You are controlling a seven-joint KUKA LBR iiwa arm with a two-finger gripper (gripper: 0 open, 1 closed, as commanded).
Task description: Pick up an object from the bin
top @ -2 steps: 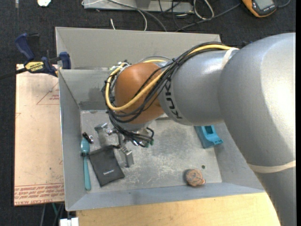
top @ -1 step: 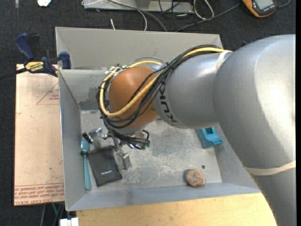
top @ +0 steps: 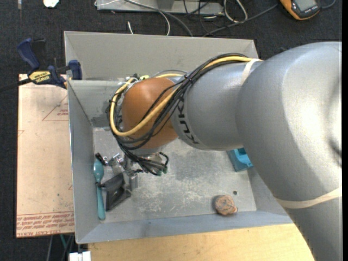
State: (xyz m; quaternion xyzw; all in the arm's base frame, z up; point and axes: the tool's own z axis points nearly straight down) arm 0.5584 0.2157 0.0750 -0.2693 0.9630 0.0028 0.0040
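Black block (top: 115,191) at eight o'clock, touching teal spoon (top: 99,193) — gripper (top: 128,173) just above, seemingly placed to grasp — opening: cannot tell.

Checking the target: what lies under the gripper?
Below the gripper, a black flat piece beside a teal spoon, near the bin's left wall. The wrist hides whatever lies farther back.
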